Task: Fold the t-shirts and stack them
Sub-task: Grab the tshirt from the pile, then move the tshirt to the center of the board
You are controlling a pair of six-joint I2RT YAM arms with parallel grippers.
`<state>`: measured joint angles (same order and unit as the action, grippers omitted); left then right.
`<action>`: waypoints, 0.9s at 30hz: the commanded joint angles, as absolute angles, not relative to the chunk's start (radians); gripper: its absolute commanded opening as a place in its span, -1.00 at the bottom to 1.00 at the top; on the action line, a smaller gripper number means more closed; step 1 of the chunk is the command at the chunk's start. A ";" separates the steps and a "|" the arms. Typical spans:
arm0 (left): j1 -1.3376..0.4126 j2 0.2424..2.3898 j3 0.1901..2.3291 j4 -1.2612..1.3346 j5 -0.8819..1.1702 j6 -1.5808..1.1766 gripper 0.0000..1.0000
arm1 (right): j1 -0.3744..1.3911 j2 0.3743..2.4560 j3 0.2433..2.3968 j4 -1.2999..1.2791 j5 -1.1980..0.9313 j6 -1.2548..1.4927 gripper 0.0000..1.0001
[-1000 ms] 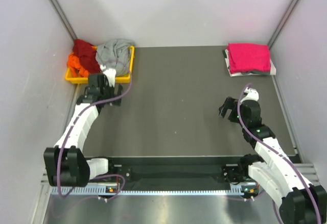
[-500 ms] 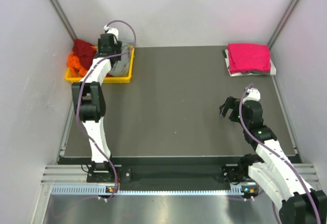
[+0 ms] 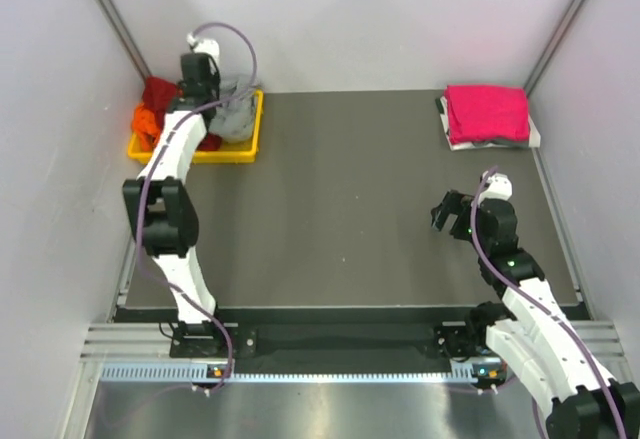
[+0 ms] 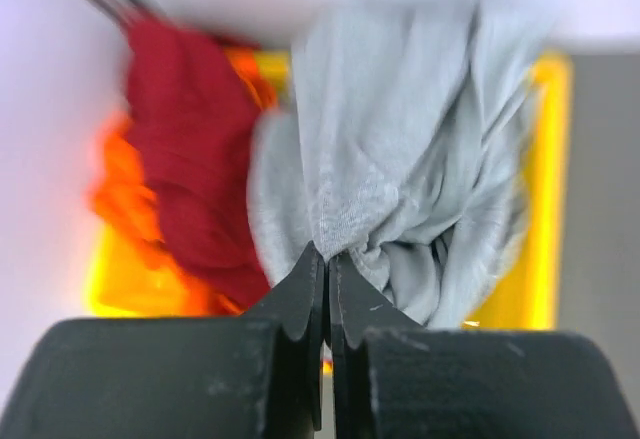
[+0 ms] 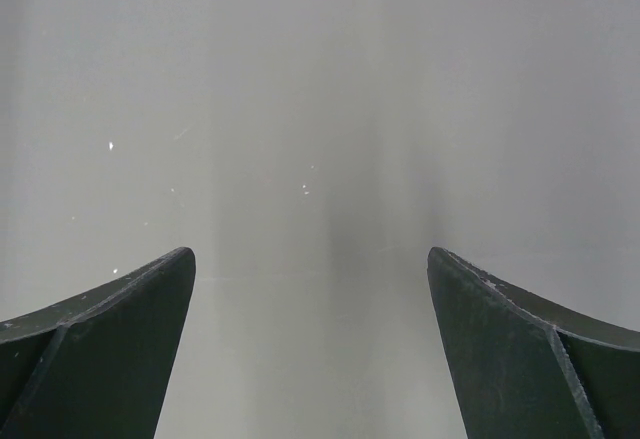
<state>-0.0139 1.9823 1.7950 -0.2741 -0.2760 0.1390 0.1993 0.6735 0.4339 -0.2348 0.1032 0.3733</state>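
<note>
Idling well to the near right of the yellow tray [image 3: 228, 152], the right gripper [image 5: 310, 254] is hanging wide open and empty over the table [image 3: 340, 199]. The left gripper [image 4: 327, 259] is reaching over the tray, pinching a fold of the grey t-shirt [image 4: 400, 139] heaped in the tray's right half. The dark red t-shirt [image 4: 190, 149] and the orange t-shirt [image 4: 120, 199] are crowding its left half, touching the grey. The magenta t-shirt [image 3: 487, 112] is lying folded far right of the tray. Handling judged best: lifting straight and slowly, so the grey is coming alone without dragging neighbours or the tray.
</note>
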 commanded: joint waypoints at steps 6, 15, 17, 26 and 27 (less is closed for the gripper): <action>-0.012 1.453 1.891 -0.434 0.055 0.087 -1.00 | 0.179 0.621 0.502 -0.221 -0.012 0.359 0.99; -0.084 1.263 1.856 -0.726 0.658 0.008 -1.00 | 0.179 0.560 0.534 -0.104 -0.277 0.386 0.99; -0.165 1.243 1.737 -0.713 0.690 0.009 -1.00 | 0.181 0.558 0.541 -0.094 -0.314 0.397 0.99; -0.342 1.469 1.488 -0.558 0.473 0.127 -1.00 | 0.183 0.653 0.548 -0.107 -0.367 0.426 1.00; -0.341 1.530 1.496 -0.548 0.445 0.141 -1.00 | 0.189 0.664 0.540 -0.103 -0.365 0.437 1.00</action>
